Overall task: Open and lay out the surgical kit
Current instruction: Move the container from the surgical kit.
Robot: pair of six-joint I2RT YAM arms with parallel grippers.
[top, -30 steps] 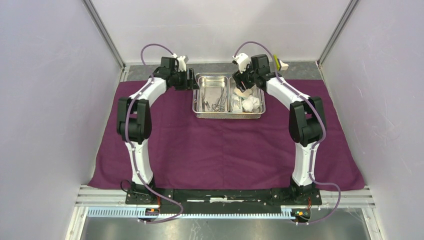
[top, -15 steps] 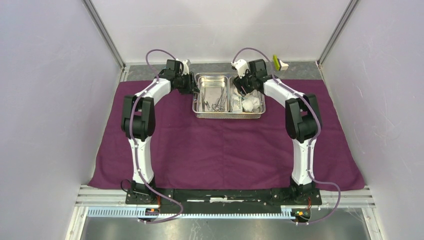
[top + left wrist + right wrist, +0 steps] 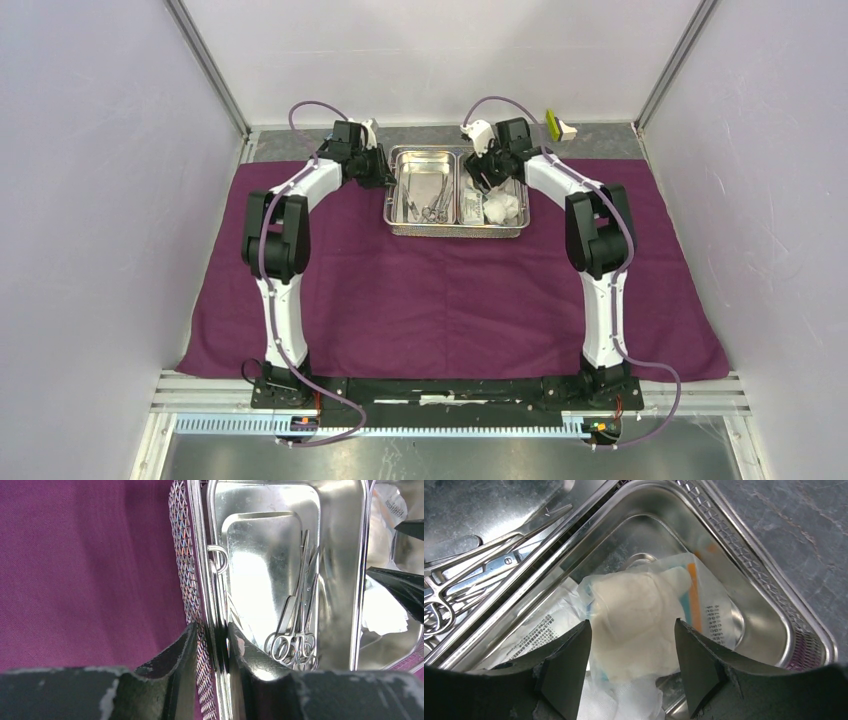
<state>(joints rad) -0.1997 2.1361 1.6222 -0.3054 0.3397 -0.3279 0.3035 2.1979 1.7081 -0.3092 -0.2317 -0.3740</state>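
Left pincer (image 3: pixel 210 640), narrow, clamps the steel tray's (image 3: pixel 457 232) rim at its 10 o'clock; right pincer (image 3: pixel 631 625) hangs wide over a cream bundle in a clear pouch at 2 o'clock.

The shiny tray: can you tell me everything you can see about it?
The tray is shiny metal, a rectangle with mesh outer walls and two wells side by side. It sits flat at the far middle of the purple cloth. The left well holds scissor-handled tools; the right holds a white packet and white gauze. The left hand straddles its left wall; the open right hand hangs over the right well.
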